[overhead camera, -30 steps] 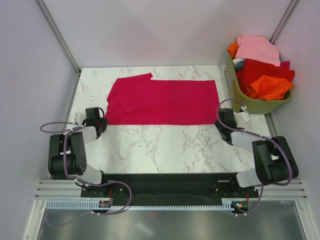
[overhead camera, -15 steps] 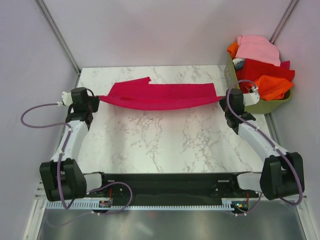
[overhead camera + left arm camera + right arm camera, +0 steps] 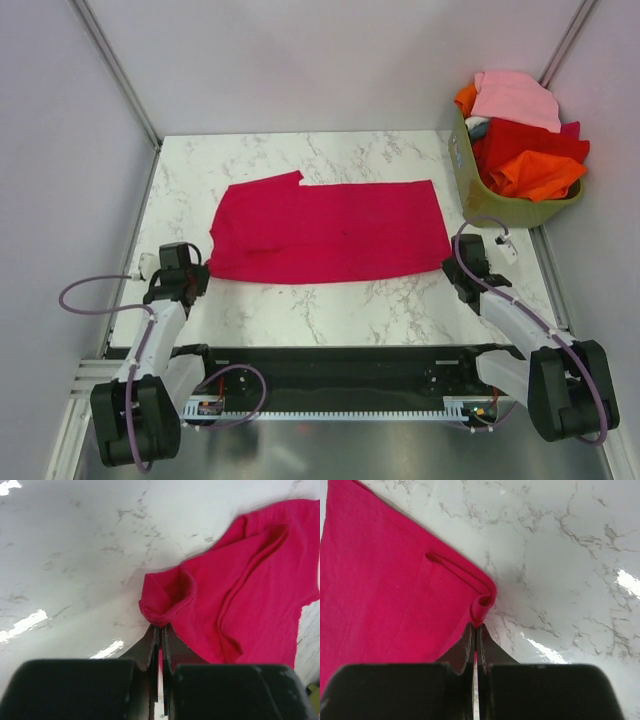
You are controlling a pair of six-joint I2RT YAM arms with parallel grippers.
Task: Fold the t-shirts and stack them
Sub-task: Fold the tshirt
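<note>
while seen from above, the crimson t-shirt point(image 3: 325, 230) lay spread flat across the middle of the marble table point(image 3: 330, 300), with its far edge stepped near the left end. the left gripper point(image 3: 198, 278) sat at the shirt's near left corner and the right gripper point(image 3: 448, 268) at its near right corner, both low at the tabletop. beyond the table's far right corner stood the olive-green basket point(image 3: 505, 208), heaped with a pink tee point(image 3: 515, 97), a red tee point(image 3: 525, 140) and an orange tee point(image 3: 540, 175).

from the left wrist, the jaws were pinched tight on a bunched corner of the crimson t-shirt point(image 3: 240, 595), a sliver of red showing between the fingers point(image 3: 145, 650); the cloth rumpled away to the right over the pale marble.

from the right wrist, the jaws were likewise clamped on a small rolled corner of the shirt point(image 3: 385, 580), a crease running back from the pinch, with bare marble to the right.
</note>
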